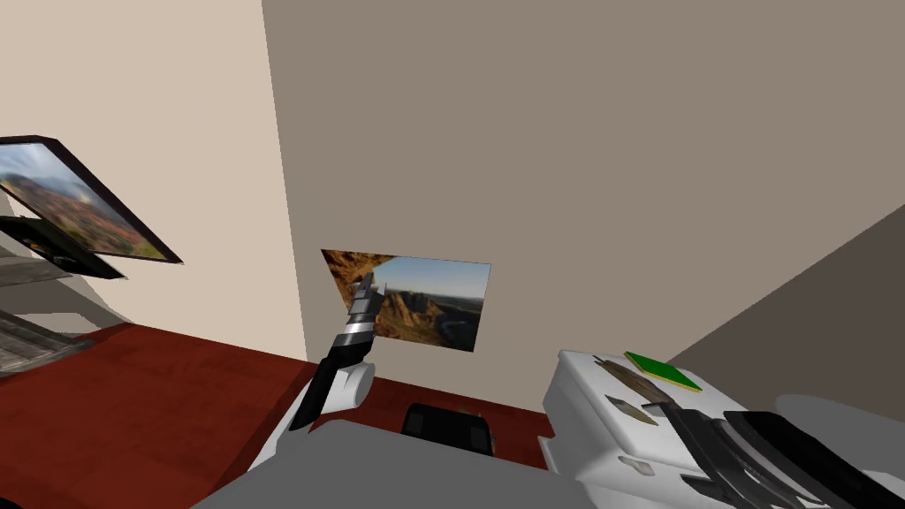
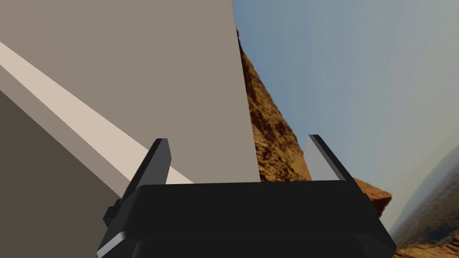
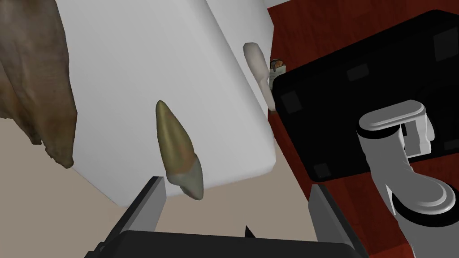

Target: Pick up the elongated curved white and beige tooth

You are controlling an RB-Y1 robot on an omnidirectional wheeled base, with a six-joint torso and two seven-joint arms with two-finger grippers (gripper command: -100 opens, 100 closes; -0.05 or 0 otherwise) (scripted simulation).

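The tooth (image 3: 178, 150) is an elongated, slightly curved piece, olive-beige with a pale grey-white end. It lies on a white furniture top (image 3: 134, 67), its pale end at the top's edge. My right gripper (image 3: 237, 199) is open just short of it. The tooth lies off the gap's middle, just past one of the fingers (image 3: 151, 201), and nothing is between the fingers. In the head view the tooth (image 1: 631, 409) is a small shape on the white unit (image 1: 583, 424) at the lower right. My left gripper (image 1: 367, 284) is raised before a wall picture, open and empty (image 2: 237, 154).
A large rough brown object (image 3: 31, 76) lies on the same white top beside the tooth, and a flat green piece (image 1: 663, 371) lies farther back. A pale handle-like thing (image 3: 259, 71) hangs at the unit's side. Dark red floor (image 1: 133, 415) lies to the left.
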